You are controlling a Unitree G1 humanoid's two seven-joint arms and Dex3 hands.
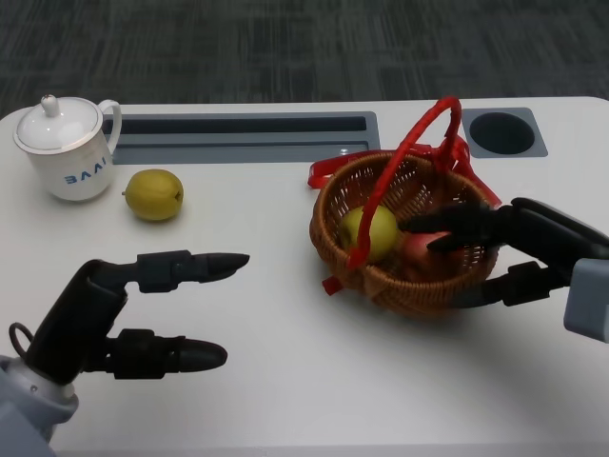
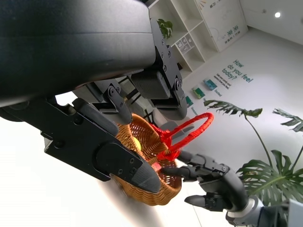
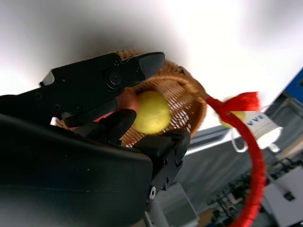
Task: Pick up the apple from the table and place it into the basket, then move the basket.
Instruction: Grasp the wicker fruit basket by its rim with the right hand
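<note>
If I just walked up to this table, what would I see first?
You would first spot the brown wicker basket with its bright red handle, at the table's right side. The robot's right hand reaches into it, over a yellow-green fruit and something reddish inside. To the left sit another yellow-green fruit and a white lidded mug, and the left hand hovers open near the front.

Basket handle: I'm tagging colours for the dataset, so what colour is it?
Red; the basket handle shows best in the head view.
</note>
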